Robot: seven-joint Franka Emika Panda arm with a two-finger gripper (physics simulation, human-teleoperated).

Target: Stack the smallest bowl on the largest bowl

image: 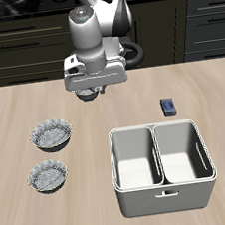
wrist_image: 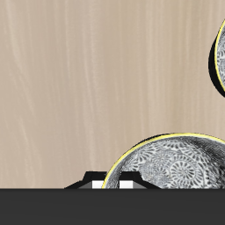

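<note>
- Sitting on the surface (image: 181, 80): the largest bowl (image: 51, 136), with a paler bowl (image: 47, 176) just in front of it, not touching.
- Your tool (wrist_image: 110, 184) is clamped on the smallest bowl's (wrist_image: 171, 167) rim, farther back and well apart from the largest bowl.
- Small blue block (image: 169, 106), with a grey two-compartment bin (image: 164, 186) in front of it.

exterior view looks down from the front; wrist view looks straight down, close over the table (wrist_image: 88, 79).

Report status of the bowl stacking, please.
Gripper shut on small bowl, held in air. Largest bowl empty, nearer front edge. Path clear.
</note>
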